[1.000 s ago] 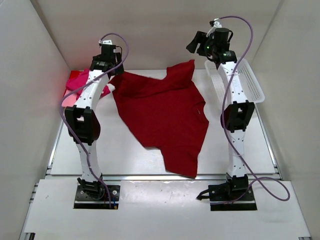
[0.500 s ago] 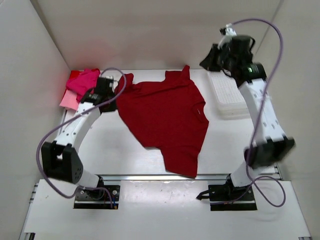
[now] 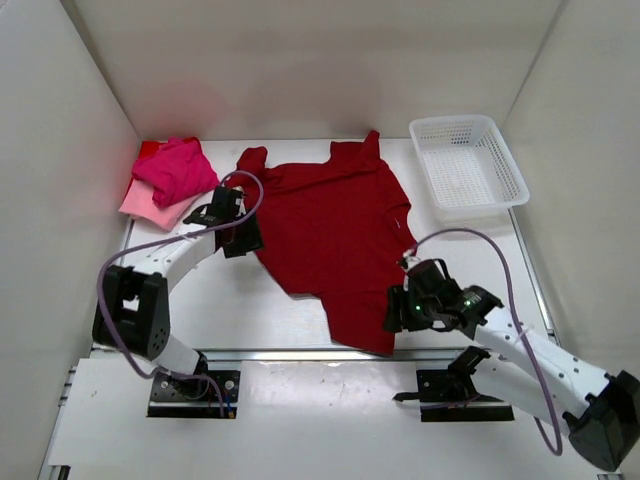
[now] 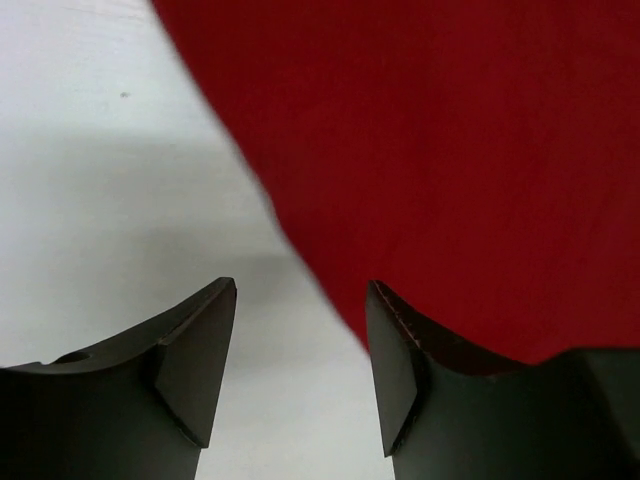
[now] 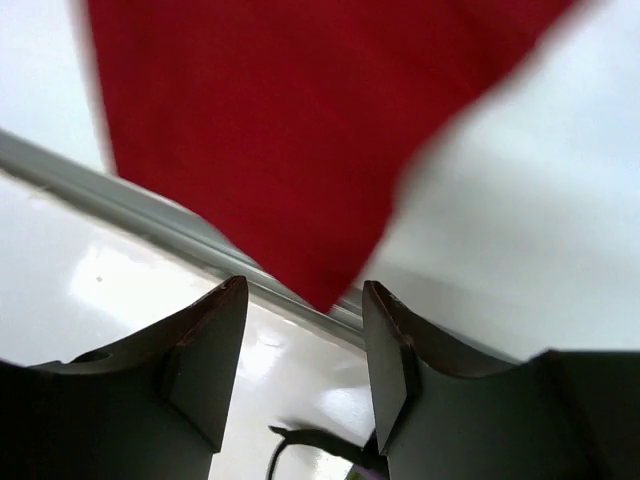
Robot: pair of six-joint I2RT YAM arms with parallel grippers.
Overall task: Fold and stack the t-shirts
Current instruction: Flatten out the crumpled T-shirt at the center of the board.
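The left gripper (image 4: 300, 292) stands with its two dark fingers (image 4: 195, 365) parted and nothing clamped between them. In its wrist view it hangs low over the left border of the dark crimson t-shirt (image 3: 330, 235). The red edge runs slantwise through the gap, so one finger is over the bare white table (image 3: 230, 300) and the other over cloth. The right gripper (image 5: 303, 290) is spread too and is empty. The near corner of the crimson shirt points into the space between its fingers (image 5: 205, 365), and that corner lies across the grey metal rail (image 5: 140, 205) at the table's near edge. In the top view the left arm lies bent and low, its forearm reaching in toward the shirt's left side. The right arm stretches low from the near right, and its wrist comes in at the shirt's near right edge. The crimson shirt lies unfolded across the middle of the table. In the far left corner the hot pink t-shirt (image 3: 178, 170) sits crumpled on top of the pale pink t-shirt (image 3: 148, 206), just beside the crimson shirt's far left sleeve. A white mesh basket (image 3: 500, 160) stands in the far right corner, apart from the cloth.
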